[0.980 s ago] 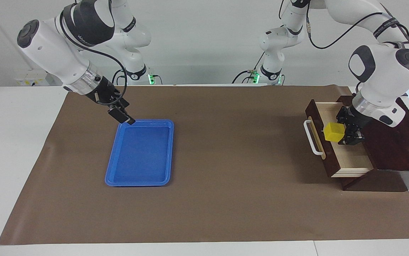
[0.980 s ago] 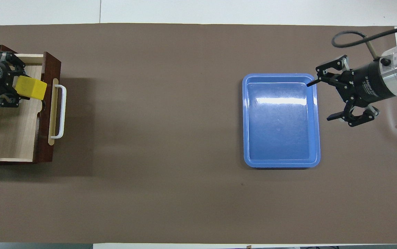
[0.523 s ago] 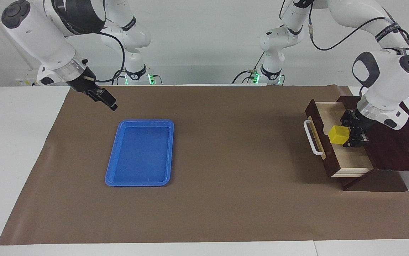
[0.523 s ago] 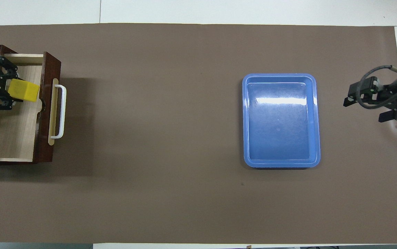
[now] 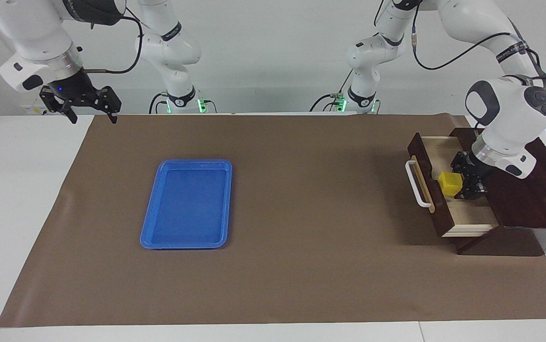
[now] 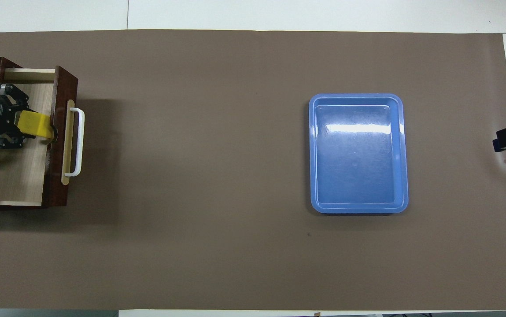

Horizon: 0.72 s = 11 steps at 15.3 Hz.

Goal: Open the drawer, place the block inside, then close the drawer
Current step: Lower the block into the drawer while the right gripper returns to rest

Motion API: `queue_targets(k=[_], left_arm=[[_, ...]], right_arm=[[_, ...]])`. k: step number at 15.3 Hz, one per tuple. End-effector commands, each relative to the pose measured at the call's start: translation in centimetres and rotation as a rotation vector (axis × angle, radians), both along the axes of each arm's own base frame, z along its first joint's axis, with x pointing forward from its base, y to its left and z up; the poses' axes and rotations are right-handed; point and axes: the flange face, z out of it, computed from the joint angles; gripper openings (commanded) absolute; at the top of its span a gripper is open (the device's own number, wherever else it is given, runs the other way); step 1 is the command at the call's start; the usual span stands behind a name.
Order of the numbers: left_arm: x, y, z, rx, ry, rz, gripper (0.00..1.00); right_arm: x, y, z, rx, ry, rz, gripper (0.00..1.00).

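- Between the fingers of the left end effector (image 5: pixel 463 184) sat the yellow block (image 5: pixel 450 183), gripped and lowered into the open drawer (image 5: pixel 463 209), just inside its front panel.
- Beside that panel, its white handle (image 5: pixel 416 184) faced the blue tray (image 5: pixel 187 204).
- Over the surface (image 5: pixel 301 266) edge at its own arm's end, well apart from the tray, the right end effector (image 5: pixel 91 114) hung empty, fingers spread wide.

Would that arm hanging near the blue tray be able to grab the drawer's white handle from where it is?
Probably not soon. The right gripper hangs open at its own end; the handle sits unblocked at the left arm's end.
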Motion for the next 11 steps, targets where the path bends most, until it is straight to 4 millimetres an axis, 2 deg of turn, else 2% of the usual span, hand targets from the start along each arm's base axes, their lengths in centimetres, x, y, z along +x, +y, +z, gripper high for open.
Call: queue_targets(k=[1, 4, 6, 11], left_arm=[[-1.7, 0.5, 0.0, 0.011, -0.014, -0.005, 0.00], [-2.1, 0.4, -0.4, 0.012, -0.006, -0.008, 0.00], [-2.3, 0.4, -0.5, 0.014, -0.004, -0.013, 0.00], [-2.5, 0.1, -0.7, 0.016, -0.016, -0.015, 0.00]], right_arm=[[-0.3, -0.7, -1.1, -0.011, 0.040, -0.013, 1.00], [-0.4, -1.4, -2.1, -0.009, 0.060, -0.059, 1.00], [-0.2, -0.9, -2.6, 0.029, 0.057, -0.100, 1.00], [-0.1, -1.0, -2.4, 0.031, 0.055, -0.114, 1.00]])
